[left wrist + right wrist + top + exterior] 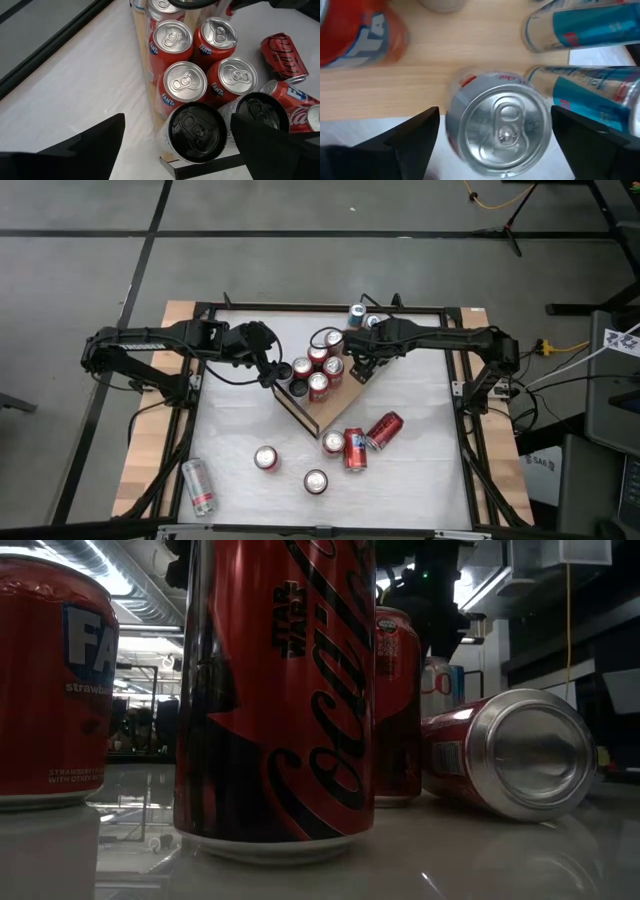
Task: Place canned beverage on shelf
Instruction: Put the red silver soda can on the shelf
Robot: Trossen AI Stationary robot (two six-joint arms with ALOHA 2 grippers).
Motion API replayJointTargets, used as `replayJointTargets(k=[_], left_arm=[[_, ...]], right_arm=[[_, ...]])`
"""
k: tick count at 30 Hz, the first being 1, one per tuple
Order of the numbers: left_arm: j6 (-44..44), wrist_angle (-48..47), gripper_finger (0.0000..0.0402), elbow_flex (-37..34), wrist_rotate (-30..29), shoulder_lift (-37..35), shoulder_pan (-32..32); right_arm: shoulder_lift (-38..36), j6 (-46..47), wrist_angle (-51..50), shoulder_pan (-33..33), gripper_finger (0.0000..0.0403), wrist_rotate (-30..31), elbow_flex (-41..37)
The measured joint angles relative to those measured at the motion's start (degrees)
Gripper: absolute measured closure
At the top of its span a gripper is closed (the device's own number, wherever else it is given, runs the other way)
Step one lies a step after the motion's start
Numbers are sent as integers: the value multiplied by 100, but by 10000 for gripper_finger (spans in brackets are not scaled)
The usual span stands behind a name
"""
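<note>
over the shelf [320, 412], right claw [358, 367] straddles a can [496, 121].

Shelf [318, 412] is set diagonally mid-desk [425, 480], with a cluster of upright cans [318, 370] packed on it. Left tool [272, 376] is positioned just beside the cluster's left end; right tool [357, 370] is positioned at its right end, a can [496, 122] seen between its fingers. Loose cans [352, 448] are scattered on the desk in front of the shelf. One can [198, 485] is laid well apart, front-left. Two cans [362, 316] are stood behind the right arm.
</note>
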Motion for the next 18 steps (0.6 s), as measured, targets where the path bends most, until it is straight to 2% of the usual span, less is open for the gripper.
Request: replayJointTargets(k=[8, 18], left_arm=[[-2, -1, 48, 0, 0, 0, 0], [0, 0, 48, 0, 0, 0, 0]], right_arm=[[-147, 79, -7, 0, 32, 300, 2], [-942, 83, -6, 46, 31, 317, 7]])
